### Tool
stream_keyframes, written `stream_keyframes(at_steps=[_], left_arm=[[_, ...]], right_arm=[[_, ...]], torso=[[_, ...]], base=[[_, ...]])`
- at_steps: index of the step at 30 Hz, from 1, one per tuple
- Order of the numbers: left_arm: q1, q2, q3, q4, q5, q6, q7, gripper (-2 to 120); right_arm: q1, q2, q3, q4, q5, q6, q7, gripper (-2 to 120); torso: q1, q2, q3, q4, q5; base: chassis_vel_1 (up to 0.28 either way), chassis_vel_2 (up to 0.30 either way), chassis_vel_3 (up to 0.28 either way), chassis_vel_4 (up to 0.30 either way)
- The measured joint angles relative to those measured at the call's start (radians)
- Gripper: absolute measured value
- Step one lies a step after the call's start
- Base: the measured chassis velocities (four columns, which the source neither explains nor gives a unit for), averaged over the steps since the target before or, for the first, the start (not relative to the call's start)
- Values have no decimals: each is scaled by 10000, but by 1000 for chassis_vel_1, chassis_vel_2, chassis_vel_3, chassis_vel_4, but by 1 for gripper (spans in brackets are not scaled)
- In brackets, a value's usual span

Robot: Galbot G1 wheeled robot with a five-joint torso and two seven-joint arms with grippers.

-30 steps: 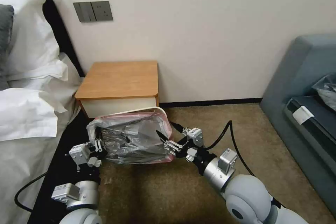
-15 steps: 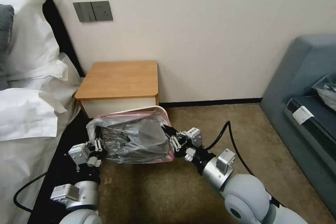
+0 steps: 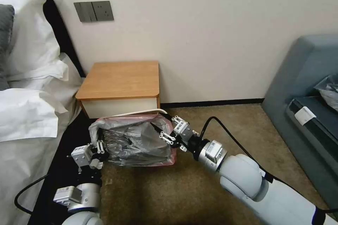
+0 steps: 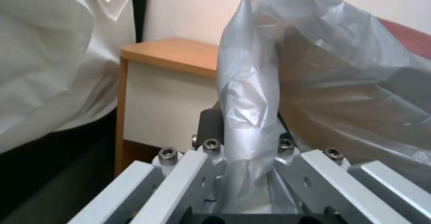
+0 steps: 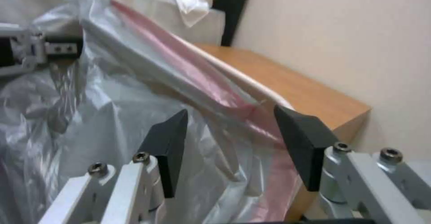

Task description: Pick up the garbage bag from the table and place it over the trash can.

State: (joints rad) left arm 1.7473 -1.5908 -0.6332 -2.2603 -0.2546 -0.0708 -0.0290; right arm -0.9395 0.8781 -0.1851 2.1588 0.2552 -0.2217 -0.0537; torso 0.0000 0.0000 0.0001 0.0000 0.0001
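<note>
Garbage bag: the garbage bag (image 3: 135,140) is seen spread over the mouth of the trash can (image 3: 141,112); its silvery film is wrinkled and its pinkish edge is draped over the can's right and near rim. In the right wrist view the bag (image 5: 112,109) is shown with a pink band running along the can's white rim (image 5: 238,79).

Trash can: it is stood on the carpet (image 3: 211,130), just at the 6 o'clock side of the table (image 3: 119,79); only the far white rim is left uncovered.

Table: it is set against the wall, with the bed (image 3: 28,112) at its 9 o'clock side.

Left gripper: the left gripper (image 3: 99,145) is placed at the bag's 9 o'clock edge; in the left wrist view a gathered fold of the bag (image 4: 251,123) is seen pinched between the clenched jaws of the left gripper (image 4: 244,156).

Right gripper: the right gripper (image 3: 162,134) is held at the bag's 3 o'clock edge, over the can's right rim. In the right wrist view the jaws are seen spread apart, with the right gripper (image 5: 231,126) straddling the pink-edged film, nothing being clamped.

Sofa: a blue-grey sofa (image 3: 306,112) is seen at 3 o'clock, well apart from the can.
</note>
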Motion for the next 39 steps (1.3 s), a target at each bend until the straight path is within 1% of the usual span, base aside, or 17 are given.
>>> stream_keyframes(at_steps=[5, 7, 13, 15, 20, 32, 35, 36, 37, 39], left_arm=[[-17, -33, 11, 123, 192, -81, 41, 7], [-18, -55, 12, 200, 372, -175, 112, 7], [-3, -37, 13, 278, 674, -343, 248, 7], [-20, -36, 17, 278, 701, -365, 267, 7], [-87, -35, 12, 306, 694, -366, 269, 7], [-115, -13, -7, 329, 644, -365, 268, 7], [-115, -22, 11, 329, 645, -366, 268, 7], [-113, -33, 28, 326, 647, -366, 268, 7], [-113, -33, 28, 326, 647, -366, 268, 7], [-112, -47, 50, 322, 649, -366, 268, 7]], right_arm=[[367, -330, -231, -77, 239, -36, -14, 53], [649, -595, -371, -140, 397, -56, -12, 53], [1161, -954, -607, -178, 799, -147, 36, 52], [1301, -1040, -694, -212, 862, -158, 45, 48], [1291, -1024, -790, -224, 857, -162, 60, 44], [1403, -906, -1025, -471, 805, -172, 70, 45], [1489, -928, -1069, -533, 833, -178, 69, 42], [1511, -945, -1078, -562, 844, -180, 69, 38], [1511, -945, -1078, -562, 844, -180, 69, 38], [1524, -987, -1096, -592, 881, -183, 68, 28]], torso=[[1, 0, -1, 0, -1], [0, 0, 0, -1, 0], [1, 0, 0, 0, -2], [0, 0, 0, 0, -1], [0, 0, -1, -1, -1], [0, 0, 0, 0, -1], [1, 0, 0, 0, -1], [1, 0, 0, 0, -1], [1, 0, 0, 0, -1], [0, 0, 0, 0, -1]], base=[[0, 0, 0, 0], [0, 0, 0, 0], [0, 0, 0, 0], [0, 0, 0, 0], [0, 0, 0, 0], [0, 0, 0, 0], [0, 0, 0, 0], [0, 0, 0, 0], [0, 0, 0, 0], [0, 0, 0, 0]])
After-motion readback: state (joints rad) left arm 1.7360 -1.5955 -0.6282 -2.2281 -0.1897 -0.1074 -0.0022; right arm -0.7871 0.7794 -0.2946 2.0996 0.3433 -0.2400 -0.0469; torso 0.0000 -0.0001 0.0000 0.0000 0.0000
